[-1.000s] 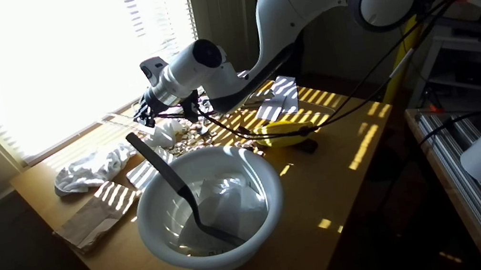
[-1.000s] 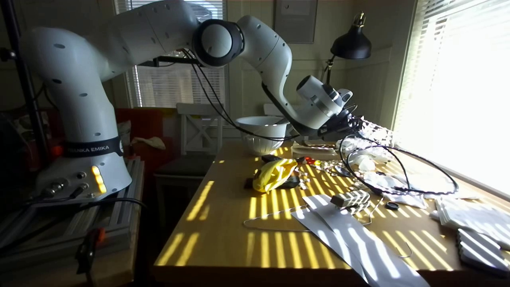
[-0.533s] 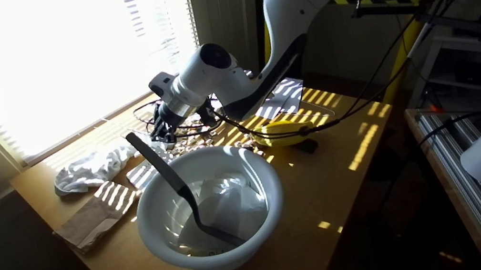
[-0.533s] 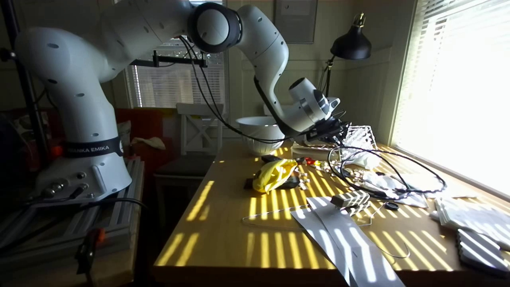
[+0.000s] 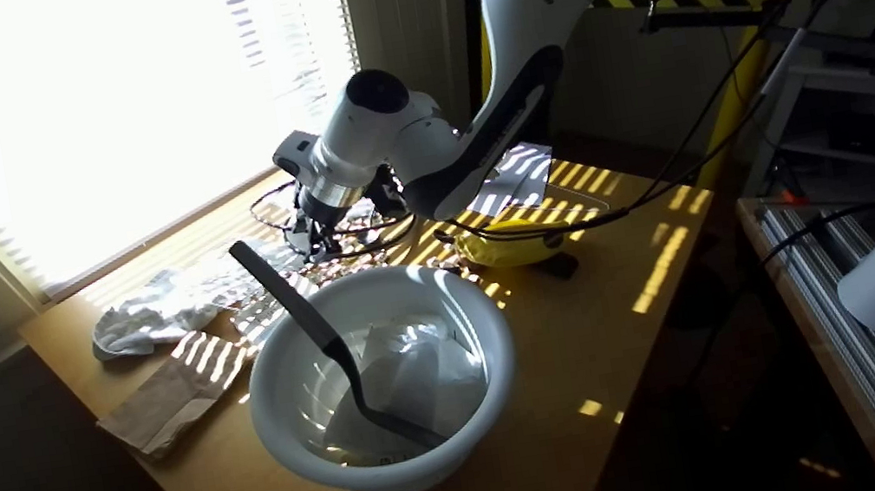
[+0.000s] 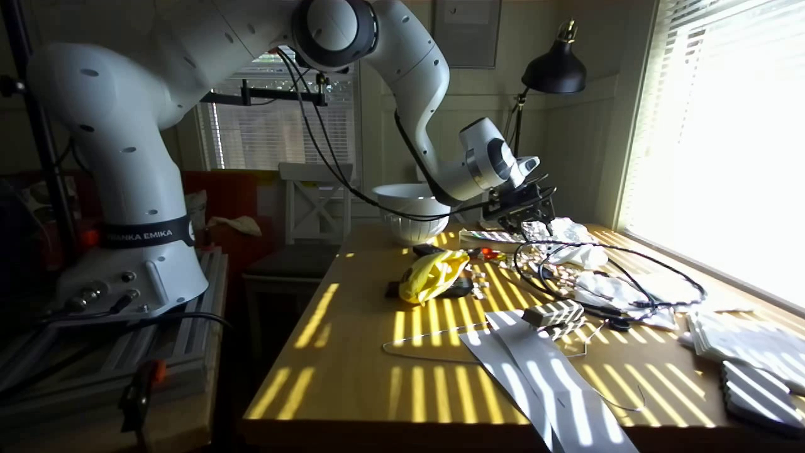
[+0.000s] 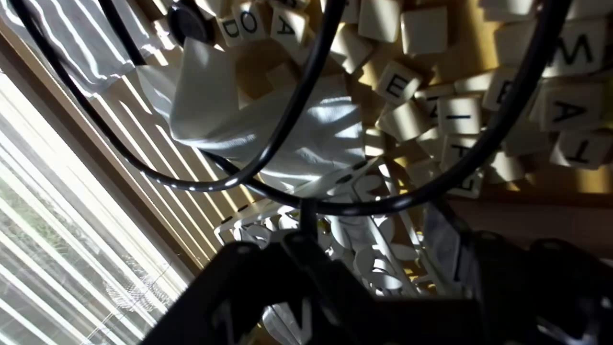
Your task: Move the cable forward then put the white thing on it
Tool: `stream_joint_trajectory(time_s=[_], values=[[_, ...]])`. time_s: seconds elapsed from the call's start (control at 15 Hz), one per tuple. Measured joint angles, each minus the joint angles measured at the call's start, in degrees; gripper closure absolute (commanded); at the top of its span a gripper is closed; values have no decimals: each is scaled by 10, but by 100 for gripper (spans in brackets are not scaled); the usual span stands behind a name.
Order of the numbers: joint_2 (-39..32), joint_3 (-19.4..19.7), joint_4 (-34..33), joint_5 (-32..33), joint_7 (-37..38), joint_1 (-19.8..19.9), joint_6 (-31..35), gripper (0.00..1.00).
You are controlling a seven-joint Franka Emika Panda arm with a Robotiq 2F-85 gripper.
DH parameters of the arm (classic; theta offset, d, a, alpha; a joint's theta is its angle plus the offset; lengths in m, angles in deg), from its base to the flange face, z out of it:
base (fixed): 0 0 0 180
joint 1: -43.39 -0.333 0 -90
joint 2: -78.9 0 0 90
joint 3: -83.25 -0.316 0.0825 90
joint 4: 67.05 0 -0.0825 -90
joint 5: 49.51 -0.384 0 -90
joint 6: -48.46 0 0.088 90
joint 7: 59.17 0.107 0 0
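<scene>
The black cable point(image 7: 416, 198) loops across the wrist view, right in front of my fingertips. It makes a wide loop over the table from the wrist, as the cable point(image 6: 703, 294) shows in an exterior view. My gripper point(image 7: 374, 221) is open, its two fingers well apart. Past the gap lies a white lattice piece point(image 7: 385, 280) with oval cut-outs, probably the white thing. Whether it touches the right finger pad point(image 7: 443, 242) I cannot tell. In the exterior views, that lattice piece merges with other white things beside my gripper point(image 6: 534, 226).
Letter tiles point(image 7: 459, 115) and a crumpled whitish bag point(image 7: 321, 139) lie nearby. A white bowl point(image 5: 497, 341) holds a black-handled utensil point(image 5: 282, 292). A yellow bag point(image 6: 434, 277), paper sheets point(image 6: 522, 371), a white cloth point(image 5: 138, 324) and a brown paper bag point(image 5: 164, 403) are around. The window stands close.
The gripper has come down and back toward the arm's base, the cable loop shifting with it. Its jaws have let go, and the white lattice that stood upright at the fingertips has dropped.
</scene>
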Motion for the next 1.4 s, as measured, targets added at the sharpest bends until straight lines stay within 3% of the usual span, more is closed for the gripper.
stream_joint_trajectory(time_s=[0.13, 0.47, 0.67, 1.13, 1.4], values=[[12, 7, 0, -33, -31, -12, 16, 0], [17, 3, 1, -94, -132, -33, 29, 0], [14, 34, -4, -97, -143, -61, 29, 0], [-15, 54, -17, -106, -177, -89, 83, 0], [-56, 91, -70, -105, -194, -118, 93, 0]])
